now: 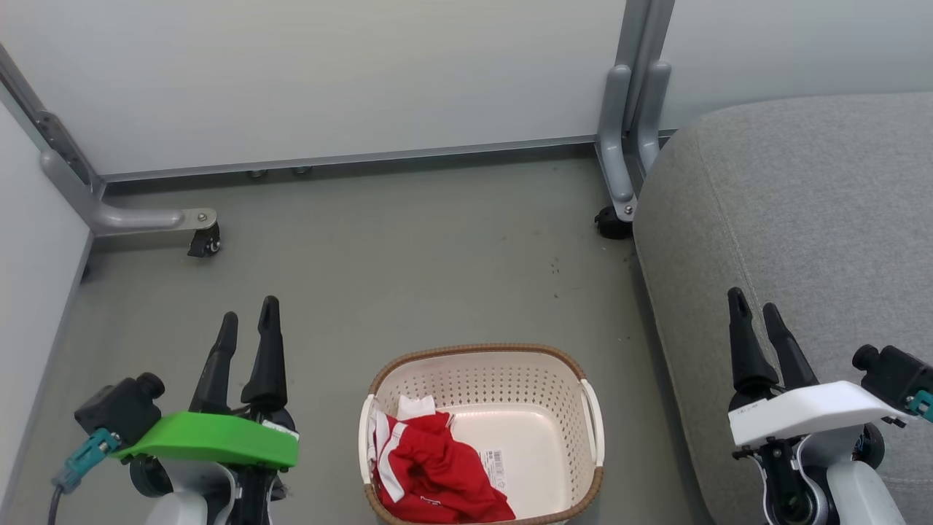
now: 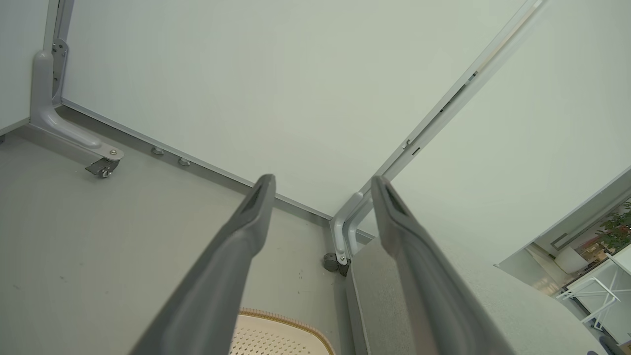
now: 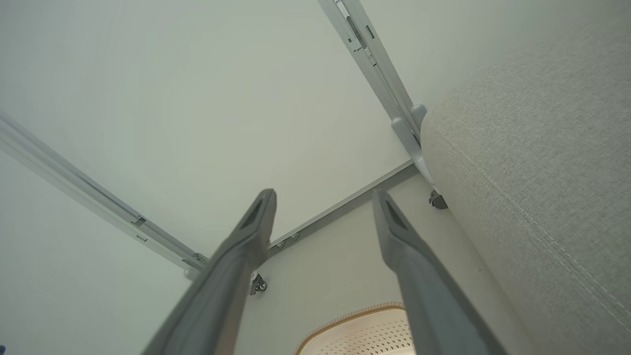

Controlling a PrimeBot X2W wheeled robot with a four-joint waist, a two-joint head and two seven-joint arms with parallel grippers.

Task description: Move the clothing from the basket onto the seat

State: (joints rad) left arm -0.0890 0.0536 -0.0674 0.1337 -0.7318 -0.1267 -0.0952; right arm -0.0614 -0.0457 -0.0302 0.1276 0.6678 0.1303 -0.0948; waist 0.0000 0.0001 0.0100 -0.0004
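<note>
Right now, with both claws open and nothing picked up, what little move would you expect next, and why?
Probably the left claw should swing inward and dip toward the red clothing. It lies bunched in the left half of the basket, nearer that claw than the right claw. Both stand open and empty, and the grey seat holds no clothing yet.

I count one cream perforated plastic basket, one crumpled heap of red-and-white fabric clothing, pieces inseparable by eye, one grey woven upholstered seat, and two black caster wheels.
</note>
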